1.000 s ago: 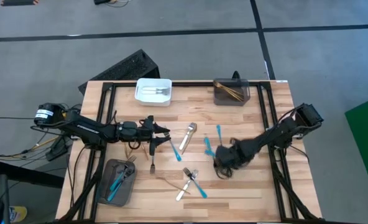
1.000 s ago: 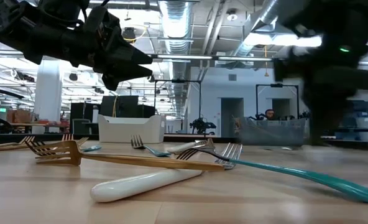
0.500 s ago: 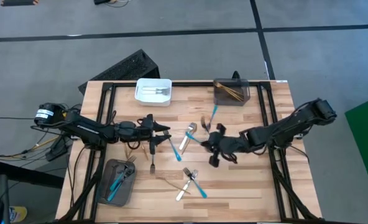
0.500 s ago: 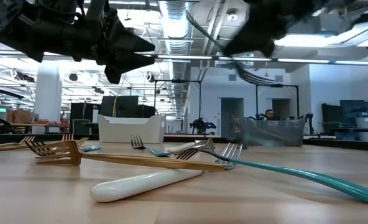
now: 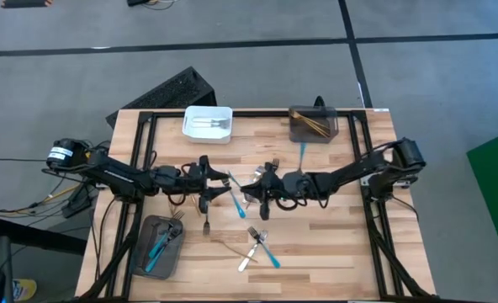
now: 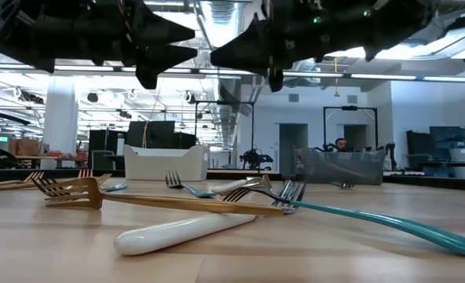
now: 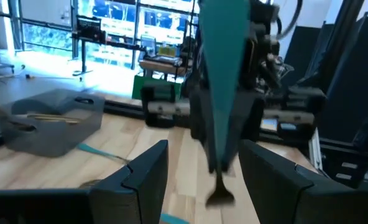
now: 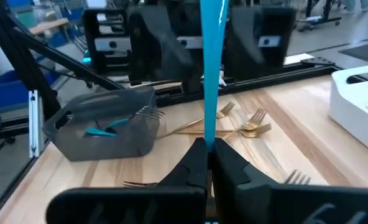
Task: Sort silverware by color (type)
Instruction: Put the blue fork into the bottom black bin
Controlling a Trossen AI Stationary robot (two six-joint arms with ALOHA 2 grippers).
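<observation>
- High view: the 2 arms meet over the middle of the table (image 5: 350, 261), the left gripper (image 5: 226, 182) and right gripper (image 5: 251, 190) tip to tip.
- Right gripper (image 8: 207, 163): its fingers are pressed together on the handle of a blue utensil (image 8: 211, 62), which stands up straight out of the fingertips in the right wrist view.
- Left wrist view: that blue utensil (image 7: 224, 93) hangs just ahead of the left gripper (image 7: 202, 163), whose fingers (image 7: 148, 171) stand apart with nothing between them; its working end points down, too blurred to tell fork from spoon.
- Low view: both grippers hang well above the tabletop, the left gripper (image 6: 187, 43) facing the right gripper (image 6: 221, 55) with a small gap between the tips.
- White bin (image 5: 208, 124) at the far edge holds silver pieces.
- Dark bin (image 5: 313, 125) beside it, far right of centre, holds gold pieces.
- Grey bin (image 5: 158, 245) at the near left holds a blue piece (image 5: 156, 247).
- Loose on the table: a blue piece (image 5: 304, 154) just below the dark bin, another blue one (image 5: 236, 203) under the grippers, a white-handled piece (image 5: 251, 194) beside it, and a small pile (image 5: 257, 246) near the front edge with a blue fork and a white-handled one.
- Low view, front: a gold fork (image 6: 162, 201) lies across a white handle (image 6: 187, 232), with a teal-handled fork (image 6: 374, 220) touching them on the right.
</observation>
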